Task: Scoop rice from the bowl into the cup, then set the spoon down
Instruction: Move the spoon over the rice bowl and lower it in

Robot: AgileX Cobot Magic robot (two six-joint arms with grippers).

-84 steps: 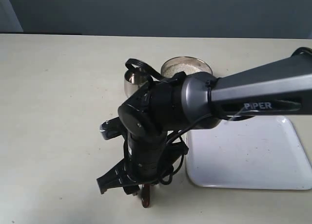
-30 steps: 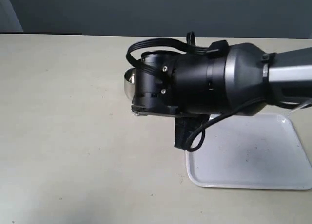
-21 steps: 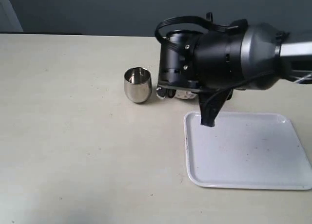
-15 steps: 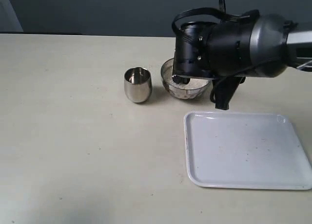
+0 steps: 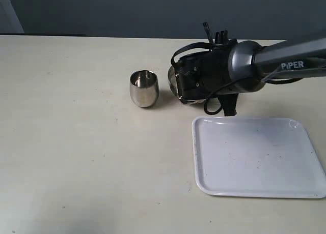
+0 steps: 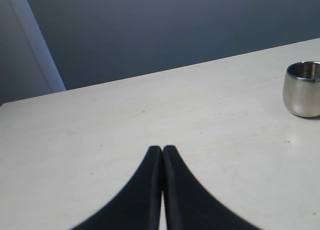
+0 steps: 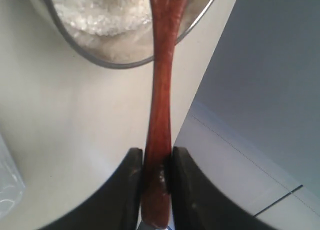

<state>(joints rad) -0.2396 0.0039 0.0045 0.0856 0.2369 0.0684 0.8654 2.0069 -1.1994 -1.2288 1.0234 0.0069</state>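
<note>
Your right gripper (image 7: 156, 156) is pinching the spoon (image 7: 161, 90) near the tail end of its handle, 1 finger on each side. The handle runs out from the jaws and crosses the rim of the bowl (image 7: 102, 61), and the wider scoop end sits over the rice (image 7: 95, 15). The frame cuts off the tip, so you cannot tell how deep it is in the grains.

The spoon looks like stiff, light wood with a smooth finish. Held this far back it makes a long lever, and I'd expect it to twist or swing between the fingers if the scoop drags hard through the rice. The rice is loose and dry-looking and will probably slide off if the scoop tilts, so keep it level.

In the exterior view the right arm hides most of the bowl. The cup (image 5: 144, 88) stands upright just beside it, on the left-arm side, on the table (image 5: 76, 142). It is rounded, narrow and likely light, so a knock from the spoon could tip it. The white tray (image 5: 257, 157) lies near the bowl.

Your left gripper (image 6: 162, 151) has its fingers pressed together, holds nothing, and sits well apart from the cup.
</note>
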